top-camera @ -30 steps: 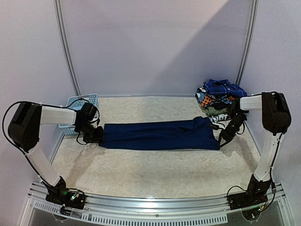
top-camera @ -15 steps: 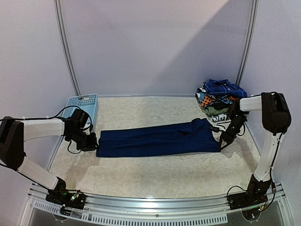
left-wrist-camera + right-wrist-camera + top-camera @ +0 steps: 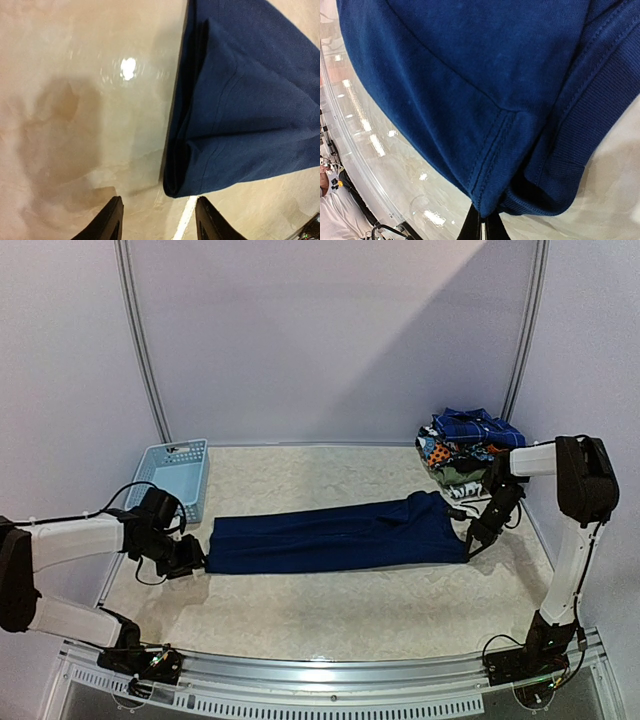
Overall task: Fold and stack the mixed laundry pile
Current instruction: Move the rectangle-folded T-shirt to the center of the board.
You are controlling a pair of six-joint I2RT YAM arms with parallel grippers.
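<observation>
**Navy strip flat on the table, end-over-end fold looks next**

The navy T-shirt lies on the table as a long narrow strip. It is folded lengthwise and runs left to right between the two arms.

The left gripper sits low just off the strip's left end, with its fingers apart and nothing between them. The folded end lies just beyond the tips, and the wrist view shows no contact.

The right gripper is clenched on the right end, at the hem corner beside the ribbed band, where the layers are bunched.

The stack of folded garments sits at the far right corner, near the right arm, with the plaid shirt on top. The basket is at the far left, apart from the strip.

Judgement: the step in hand looks like shortening the strip end over end.
- **Grip:** the left gripper needs to take every layer at its end. The wrist view shows the layers splayed at the fold, so a shallow pinch would likely catch only the top one. It should go in deep and square to the edge.
- **Carry:** lift only enough to clear the cloth, carry toward the right end, and land edge on edge.
- **Anchor:** the right pinch anchors the far end. It should not tug, since the table looks glossy and the strip could slide.
- **Risk:** a lower layer drags behind and the lengthwise fold opens up.

After that, the move to the stack is short.
</observation>
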